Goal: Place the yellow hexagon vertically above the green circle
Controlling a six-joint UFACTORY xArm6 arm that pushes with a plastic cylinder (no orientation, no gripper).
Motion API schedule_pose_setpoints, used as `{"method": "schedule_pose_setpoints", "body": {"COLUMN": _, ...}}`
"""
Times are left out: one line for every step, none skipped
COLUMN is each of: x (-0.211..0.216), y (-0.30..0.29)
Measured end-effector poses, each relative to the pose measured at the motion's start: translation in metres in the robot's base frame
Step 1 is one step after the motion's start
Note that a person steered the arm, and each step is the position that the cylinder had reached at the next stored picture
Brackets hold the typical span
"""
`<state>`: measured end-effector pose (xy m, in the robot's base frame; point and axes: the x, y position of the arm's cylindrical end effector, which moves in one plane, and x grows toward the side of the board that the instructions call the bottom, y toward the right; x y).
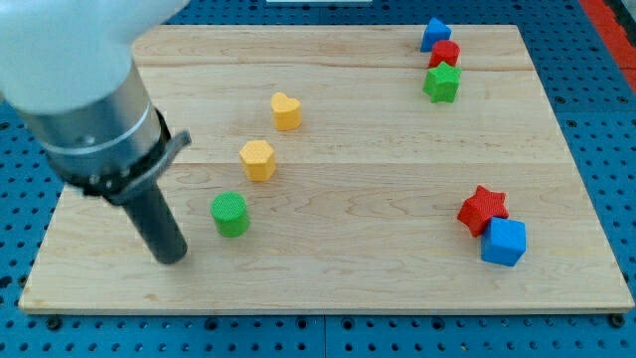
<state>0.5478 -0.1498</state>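
My tip (173, 257) rested on the wooden board (397, 268) near the view's bottom left, just to the view's left of the green circle (231, 214) and apart from it. The arm carried no gripper — only the bare rod, so nothing was grasped or clamped.

The yellow hexagon (257, 159) lay a little above the green circle and slightly to its right, close but not touching. The yellow heart (286, 110) sat further up along the same slant. I judged the task to be in its closing step: the hexagon was already nearly over the circle, and only a small leftward correction seemed wanting. The next move would call for bringing my tip round to the hexagon's right side — passing clear of the circle and the heart — then nudging it gently leftward until it sat straight above the circle.

Well apart lay the blue block (434, 34), red block (444, 54) and green star (442, 84) at the top right, and the red star (483, 209) touching the blue cube (503, 242) at the lower right.

No brand, label or writing could be read anywhere.
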Motion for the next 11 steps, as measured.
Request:
{"method": "schedule_pose_setpoints", "body": {"x": -0.028, "y": 0.031}}
{"method": "schedule_pose_setpoints", "body": {"x": -0.028, "y": 0.051}}
{"method": "schedule_pose_setpoints", "body": {"x": -0.051, "y": 0.002}}
{"method": "schedule_pose_setpoints", "body": {"x": -0.097, "y": 0.051}}
{"method": "schedule_pose_setpoints", "body": {"x": -0.103, "y": 0.113}}
{"method": "schedule_pose_setpoints", "body": {"x": -0.084, "y": 0.09}}
{"method": "schedule_pose_setpoints", "body": {"x": -0.084, "y": 0.175}}
{"method": "schedule_pose_setpoints", "body": {"x": -0.109, "y": 0.214}}
{"method": "schedule_pose_setpoints", "body": {"x": -0.117, "y": 0.181}}
{"method": "schedule_pose_setpoints", "body": {"x": -0.116, "y": 0.114}}
{"method": "schedule_pose_setpoints", "body": {"x": -0.116, "y": 0.156}}
